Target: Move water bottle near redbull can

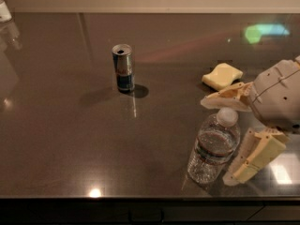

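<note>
The water bottle (212, 150), clear and ribbed with a white cap, stands on the dark table (70, 139) at the front right. The redbull can (123, 68), silver and blue, stands upright at the middle left, well apart from the bottle. My gripper (216, 140) comes in from the right and is open. One cream finger (225, 97) lies just behind the bottle's cap and the other (253, 157) lies at the bottle's right side, so the bottle sits between them. I cannot tell whether either finger touches it.
A yellow sponge (222, 75) lies behind the gripper at the right. A white object (3, 10) sits at the far left corner. The table's front edge (140, 199) runs close below the bottle.
</note>
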Action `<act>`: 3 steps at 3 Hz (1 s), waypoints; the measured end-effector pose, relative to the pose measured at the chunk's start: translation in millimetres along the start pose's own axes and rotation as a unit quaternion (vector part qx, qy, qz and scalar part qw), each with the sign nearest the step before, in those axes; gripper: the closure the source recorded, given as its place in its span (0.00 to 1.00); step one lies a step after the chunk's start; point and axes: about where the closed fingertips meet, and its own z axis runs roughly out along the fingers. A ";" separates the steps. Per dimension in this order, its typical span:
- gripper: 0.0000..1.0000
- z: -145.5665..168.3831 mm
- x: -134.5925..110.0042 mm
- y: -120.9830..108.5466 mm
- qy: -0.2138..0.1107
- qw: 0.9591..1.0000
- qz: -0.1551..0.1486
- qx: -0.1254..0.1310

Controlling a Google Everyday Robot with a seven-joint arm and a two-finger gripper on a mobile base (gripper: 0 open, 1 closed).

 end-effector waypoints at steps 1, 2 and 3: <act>0.41 0.7 -6.4 -0.8 -0.007 1.000 0.003 -0.002; 0.65 1.7 -14.6 -4.1 -0.009 1.000 0.002 0.000; 0.87 -0.9 -35.3 -18.8 -0.011 1.000 -0.008 0.015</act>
